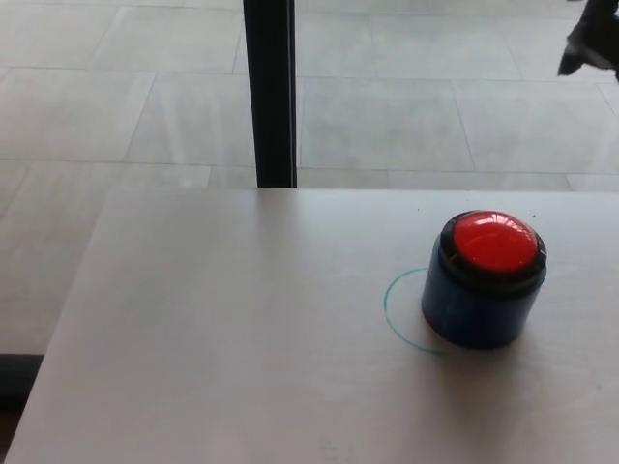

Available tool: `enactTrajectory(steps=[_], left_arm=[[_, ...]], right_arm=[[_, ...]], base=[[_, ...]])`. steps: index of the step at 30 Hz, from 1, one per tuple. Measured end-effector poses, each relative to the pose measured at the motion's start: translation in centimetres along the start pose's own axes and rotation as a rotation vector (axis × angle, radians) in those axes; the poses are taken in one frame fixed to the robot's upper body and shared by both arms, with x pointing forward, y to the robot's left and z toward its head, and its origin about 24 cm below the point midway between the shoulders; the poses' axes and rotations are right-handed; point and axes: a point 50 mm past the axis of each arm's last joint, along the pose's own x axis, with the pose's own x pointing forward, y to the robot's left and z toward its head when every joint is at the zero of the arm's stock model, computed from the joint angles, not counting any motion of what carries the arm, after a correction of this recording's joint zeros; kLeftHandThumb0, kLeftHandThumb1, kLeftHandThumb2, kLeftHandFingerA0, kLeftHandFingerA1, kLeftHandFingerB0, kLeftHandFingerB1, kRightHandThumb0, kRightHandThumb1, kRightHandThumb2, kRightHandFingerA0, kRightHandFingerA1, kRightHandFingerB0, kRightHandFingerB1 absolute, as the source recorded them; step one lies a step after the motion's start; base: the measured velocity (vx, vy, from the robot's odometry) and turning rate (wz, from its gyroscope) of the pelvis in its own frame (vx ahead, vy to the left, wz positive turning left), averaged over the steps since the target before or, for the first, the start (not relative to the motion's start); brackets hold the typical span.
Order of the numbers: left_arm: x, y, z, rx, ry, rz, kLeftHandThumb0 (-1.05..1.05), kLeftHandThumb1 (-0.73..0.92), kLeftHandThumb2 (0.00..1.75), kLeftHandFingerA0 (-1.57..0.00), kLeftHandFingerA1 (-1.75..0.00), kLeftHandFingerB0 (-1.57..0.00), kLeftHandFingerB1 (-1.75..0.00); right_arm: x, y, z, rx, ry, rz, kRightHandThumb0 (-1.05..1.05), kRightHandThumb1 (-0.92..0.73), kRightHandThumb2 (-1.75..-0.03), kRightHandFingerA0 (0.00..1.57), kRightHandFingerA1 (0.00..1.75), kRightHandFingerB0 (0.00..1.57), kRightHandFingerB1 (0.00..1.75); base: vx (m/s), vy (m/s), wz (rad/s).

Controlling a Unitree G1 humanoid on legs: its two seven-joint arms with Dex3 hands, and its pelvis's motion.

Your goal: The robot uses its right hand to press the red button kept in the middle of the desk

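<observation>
One red button [494, 241] stands unobstructed beside a black post [270, 92]; right hand [592, 41] barely visible, grip unclear.

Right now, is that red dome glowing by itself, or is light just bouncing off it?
In the head view, the red button carries a pale sheen across its top, which looks like reflected light, though I cannot rule out a glow. The desk is softly, evenly lit. The right hand at the corner is a dark blur.
</observation>
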Motion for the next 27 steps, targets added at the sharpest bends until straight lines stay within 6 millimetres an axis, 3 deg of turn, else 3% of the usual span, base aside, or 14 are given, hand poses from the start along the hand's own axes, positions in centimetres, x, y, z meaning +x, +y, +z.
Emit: enactTrajectory(steps=[2, 3, 8, 11, 14, 15, 16, 17, 18, 20, 21, 22, 25, 27], left_arm=[[0.0, 0.0, -0.1, 0.001, 0.002, 0.001, -0.44, 0.91, 1.47, -0.47, -0.89, 0.00, -0.61], [0.0, 0.1, -0.1, 0.002, 0.002, 0.001, -0.74, 0.92, 1.31, -0.58, -0.99, -0.28, -0.77], [0.0, 0.1, -0.2, 0.003, 0.007, 0.005, -0.73, 0.92, 1.30, -0.55, -0.97, -0.29, -0.76], [0.0, 0.2, -0.4, 0.001, 0.011, 0.007, -0.76, 0.92, 1.30, -0.55, -0.98, -0.24, -0.74], [0.0, 0.2, -0.4, -0.006, 0.013, 0.010, -0.75, 0.92, 1.32, -0.58, -0.99, -0.25, -0.75], [0.0, 0.3, -0.5, -0.005, 0.015, 0.012, -0.75, 0.92, 1.32, -0.58, -0.99, -0.25, -0.75], [0.0, 0.3, -0.6, -0.003, 0.020, 0.014, -0.76, 0.92, 1.31, -0.59, -1.00, -0.24, -0.75], [0.0, 0.3, -0.6, -0.003, 0.020, 0.013, -0.76, 0.92, 1.31, -0.59, -1.00, -0.24, -0.75], [0.0, 0.3, -0.7, -0.003, 0.021, 0.014, -0.76, 0.92, 1.31, -0.59, -0.99, -0.28, -0.77], [-0.1, 0.3, -0.7, -0.001, 0.021, 0.014, -0.77, 0.92, 1.27, -0.58, -1.00, -0.29, -0.78], [-0.1, 0.3, -0.7, 0.000, 0.022, 0.013, -0.75, 0.92, 1.21, -0.46, -1.19, -0.21, -0.86], [-0.1, 0.3, -0.7, 0.000, 0.022, 0.013, -0.76, 0.92, 1.27, -0.57, -0.99, -0.30, -0.78], [0.0, 0.3, -0.7, 0.000, 0.021, 0.013, -0.76, 0.92, 1.27, -0.55, -0.98, -0.28, -0.77], [0.0, 0.3, -0.7, 0.000, 0.022, 0.013, -0.76, 0.92, 1.27, -0.57, -1.00, -0.31, -0.79]], right_arm=[[0.0, -1.5, 0.9, -0.008, -0.013, -0.031, -0.17, -0.51, -1.29, 0.94, 1.75, 0.69, 1.64], [-0.1, -2.2, 1.2, -0.008, -0.019, -0.048, -0.15, -0.52, -1.29, 0.91, 1.75, 0.71, 1.62], [-1.0, -7.7, 2.6, 0.003, -0.034, -0.179, -0.14, -0.53, -1.25, 0.94, 1.75, 0.76, 1.66], [-1.7, -10.1, 3.3, 0.011, -0.052, -0.237, -0.11, -0.48, -1.33, 0.91, 1.75, 0.78, 1.46], [-3.8, -14.8, 3.9, 0.024, -0.083, -0.366, -0.15, -0.51, -1.24, 0.97, 1.75, 0.82, 1.42], [-4.7, -16.3, 3.8, 0.024, -0.091, -0.410, -0.15, -0.51, -1.24, 0.97, 1.75, 0.82, 1.42], [-5.4, -17.4, 3.6, 0.024, -0.093, -0.440, -0.34, -0.51, -1.17, 1.27, 1.40, 0.95, 1.17], [-6.0, -18.3, 3.4, 0.021, -0.095, -0.470, -0.34, -0.51, -1.17, 1.27, 1.40, 0.95, 1.17], [-6.8, -19.3, 3.1, 0.019, -0.096, -0.502, -0.35, -0.50, -1.15, 1.12, 1.75, 0.91, 1.27], [-8.1, -20.9, 2.6, 0.005, -0.091, -0.557, -0.43, -0.39, -1.27, 1.17, 1.69, 0.98, 1.20], [-8.7, -21.5, 2.3, -0.001, -0.088, -0.579, -0.48, -0.35, -1.27, 1.20, 1.67, 0.99, 1.23], [-9.6, -22.4, 1.8, -0.006, -0.080, -0.611, -0.58, -0.30, -1.26, 1.30, 1.57, 1.11, 1.26], [-11.6, -24.1, 0.5, -0.003, -0.065, -0.678, -0.58, -0.11, -1.50, 1.36, 1.58, 1.20, 1.26], [-13.1, -25.2, -0.7, 0.007, -0.041, -0.728, -0.61, -0.11, -1.49, 1.39, 1.55, 1.21, 1.22]], base=[[0.00, 0.000, 0.00], [0.00, 0.000, 0.00], [0.00, 0.000, 0.00], [0.00, 0.000, 0.00], [0.00, 0.000, 0.00], [0.00, 0.000, 0.00], [0.00, 0.000, 0.00], [0.00, 0.000, 0.00], [0.00, 0.000, 0.00], [0.00, 0.000, 0.00], [0.00, 0.000, 0.00], [0.00, 0.000, 0.00], [0.00, 0.000, 0.00], [0.00, 0.000, 0.00]])
